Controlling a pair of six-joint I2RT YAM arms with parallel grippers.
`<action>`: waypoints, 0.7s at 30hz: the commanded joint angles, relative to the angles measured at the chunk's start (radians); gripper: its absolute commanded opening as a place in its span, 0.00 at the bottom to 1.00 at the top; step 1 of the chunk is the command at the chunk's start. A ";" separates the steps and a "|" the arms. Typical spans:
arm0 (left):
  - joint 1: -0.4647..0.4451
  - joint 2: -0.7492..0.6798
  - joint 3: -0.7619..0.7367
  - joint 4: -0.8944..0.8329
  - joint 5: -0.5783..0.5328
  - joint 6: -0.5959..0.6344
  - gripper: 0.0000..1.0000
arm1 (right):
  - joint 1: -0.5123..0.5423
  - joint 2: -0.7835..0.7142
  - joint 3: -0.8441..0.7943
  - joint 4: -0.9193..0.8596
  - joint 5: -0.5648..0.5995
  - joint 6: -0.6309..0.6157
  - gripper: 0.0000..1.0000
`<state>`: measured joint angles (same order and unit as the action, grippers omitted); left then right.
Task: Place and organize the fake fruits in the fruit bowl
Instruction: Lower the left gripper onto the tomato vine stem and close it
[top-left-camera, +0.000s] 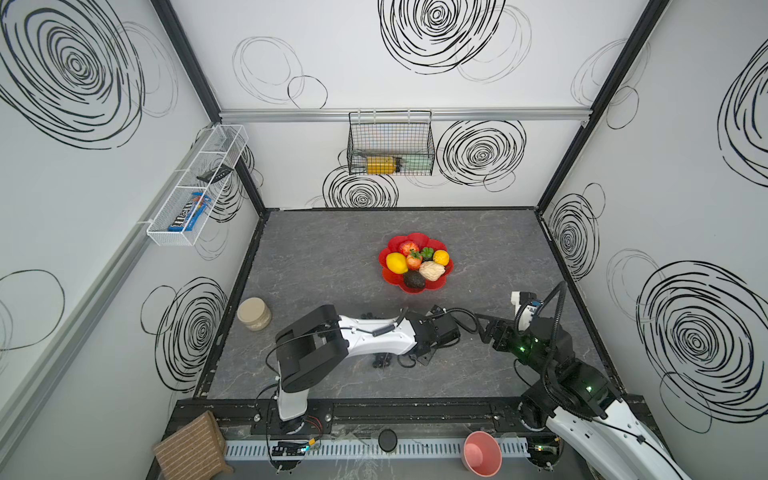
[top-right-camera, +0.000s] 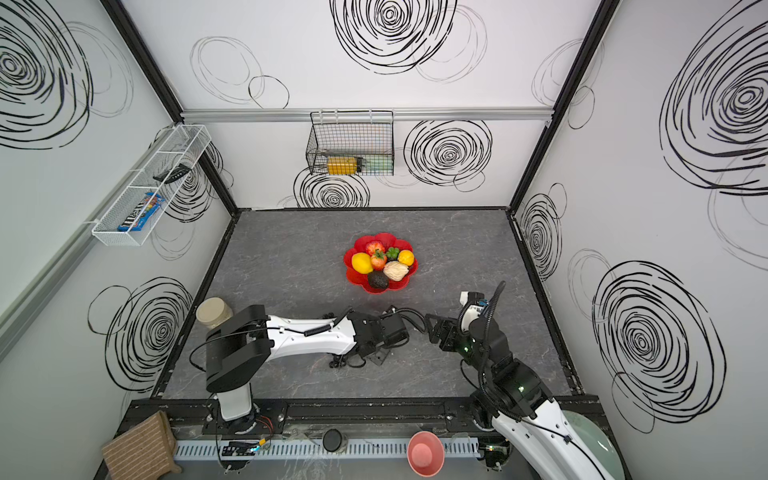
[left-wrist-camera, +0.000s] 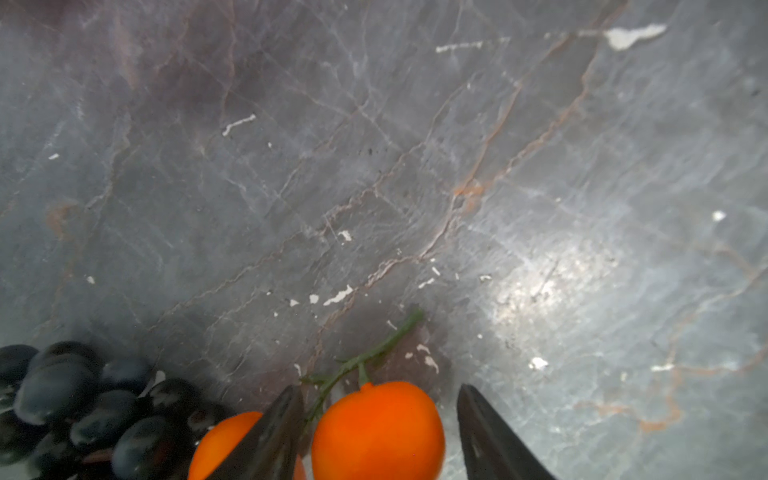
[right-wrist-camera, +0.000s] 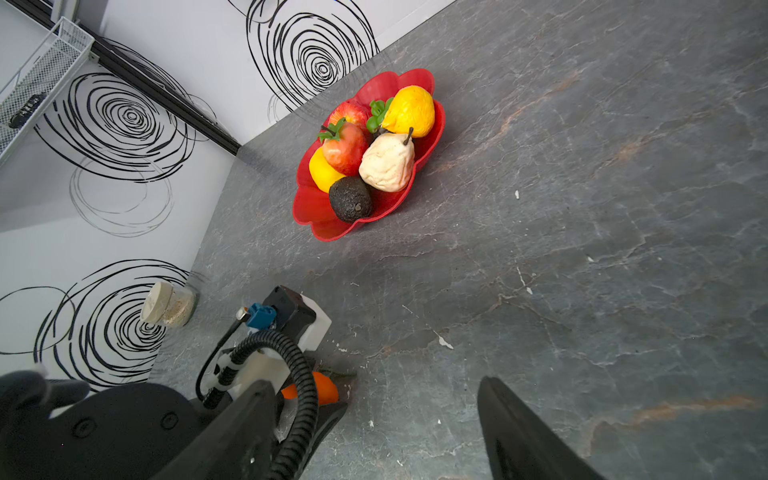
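Note:
The red flower-shaped fruit bowl (top-left-camera: 391, 277) (right-wrist-camera: 316, 210) stands mid-table and holds a lemon (top-left-camera: 397, 262), an apple (top-left-camera: 408, 248), a round red fruit with a green leafy top, an avocado (top-left-camera: 414, 280), a cream wrinkled fruit (top-left-camera: 432, 270) and a second lemon (top-left-camera: 441, 257). Down at the table in front of the bowl, my left gripper (left-wrist-camera: 380, 388) is open around a small orange (left-wrist-camera: 378, 432) on a green stem, with a gap at one finger. A second orange (left-wrist-camera: 224, 440) and the dark grape bunch (left-wrist-camera: 83, 411) lie beside it. My right gripper (right-wrist-camera: 376, 382) hovers open and empty next to the left one.
A cork-lidded jar (top-left-camera: 254, 313) stands at the table's left edge. A pink cup (top-left-camera: 482, 453) and a woven mat (top-left-camera: 191, 449) lie off the front rail. A black wire basket (top-left-camera: 390, 143) and a white wire shelf (top-left-camera: 195, 187) hang on the walls.

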<state>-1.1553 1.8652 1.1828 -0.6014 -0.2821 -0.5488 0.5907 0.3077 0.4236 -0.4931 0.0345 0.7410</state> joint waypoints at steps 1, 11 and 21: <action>0.003 -0.001 -0.025 0.030 -0.008 -0.005 0.60 | 0.006 0.005 0.034 0.029 -0.011 0.011 0.81; 0.006 -0.067 -0.052 0.062 -0.007 0.004 0.52 | 0.006 0.002 0.024 0.048 -0.023 0.013 0.82; 0.032 -0.244 -0.146 0.232 0.090 -0.002 0.51 | 0.006 0.096 0.002 0.071 -0.050 0.015 0.82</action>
<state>-1.1309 1.6737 1.0622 -0.4503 -0.2256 -0.5484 0.5911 0.3771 0.4255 -0.4660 -0.0029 0.7471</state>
